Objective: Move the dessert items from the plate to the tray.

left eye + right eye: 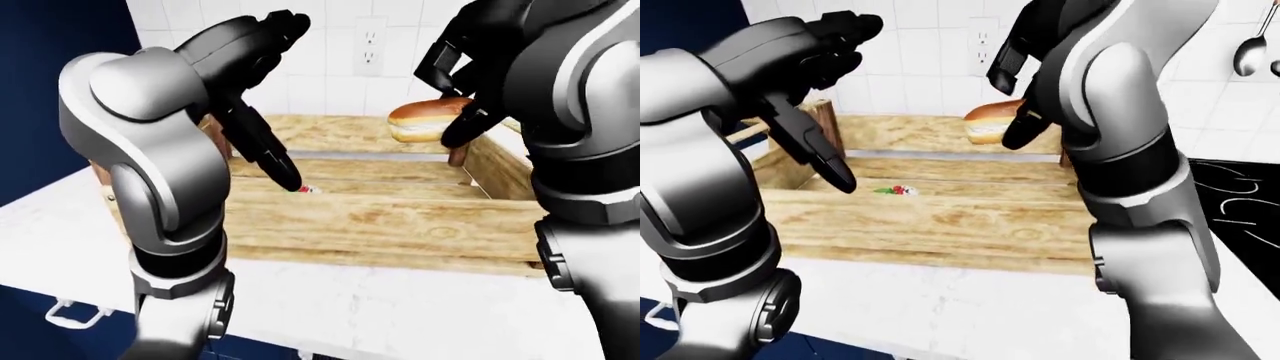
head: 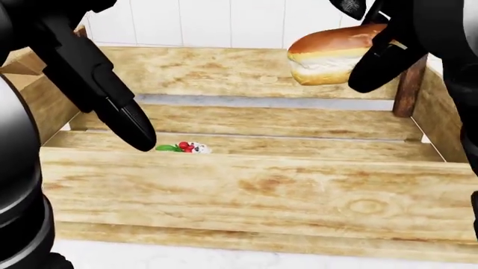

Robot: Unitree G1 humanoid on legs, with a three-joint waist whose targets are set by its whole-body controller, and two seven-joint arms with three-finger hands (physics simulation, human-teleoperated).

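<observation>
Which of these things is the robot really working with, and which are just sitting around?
In the job:
right hand gripping the cream bun
wooden tray
small red and green item inside the tray
left hand, open

Just there:
wall socket
ladle
stove

Tray (image 2: 246, 190) interior open from above (small garnish (image 2: 186, 147) on floor), left hand (image 2: 123, 126) overhanging left part.

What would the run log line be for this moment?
right hand: holds cream bun above wooden tray | left hand: open, over tray | in tray: small red-green item
</observation>
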